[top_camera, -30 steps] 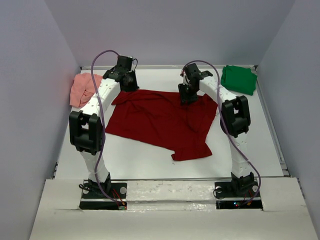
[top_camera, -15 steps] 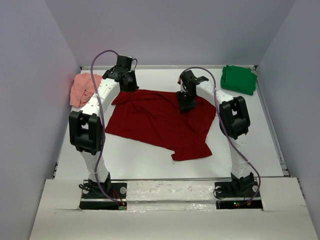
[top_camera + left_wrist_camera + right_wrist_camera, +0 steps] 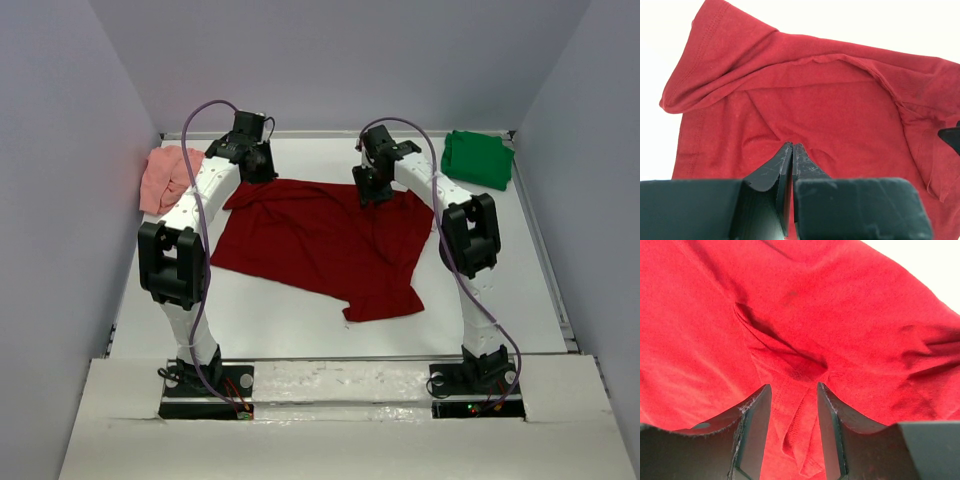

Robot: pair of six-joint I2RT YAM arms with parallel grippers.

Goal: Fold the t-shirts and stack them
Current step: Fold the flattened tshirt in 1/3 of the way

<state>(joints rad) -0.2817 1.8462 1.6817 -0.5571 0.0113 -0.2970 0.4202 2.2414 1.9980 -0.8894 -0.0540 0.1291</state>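
Three t-shirts lie on the white desk [image 3: 290,330]. At the far left corner, the pale salmon-pink t-shirt [image 3: 165,178] sits in a loose crumpled heap near the left wall, apart from the others. Just right of it, the left hand [image 3: 255,160] reaches down at the far left corner of the dark red t-shirt [image 3: 320,245]. In the left wrist view, its two black fingers [image 3: 775,167] are pressed together with their tips well above the red cloth. Creases run in toward the tips, and no fabric is caught between them. A sleeve with a stitched hem is folded over at the upper left of that view, with bare desk beyond it.

The dark red t-shirt fills the middle of the desk, spread open but not flat. It is wrinkled along its far edge, and one corner trails toward the near side between the two arms. No stack is made yet.

Farther right, the right hand [image 3: 372,188] points down at the far right part of the red shirt. In the right wrist view, its fingers [image 3: 752,425] stand apart, one on each side of a small raised ridge of red cloth, and are not closed on it. At the far right corner, the bright green t-shirt [image 3: 478,158] lies folded into a compact rectangle, well apart from the red one.
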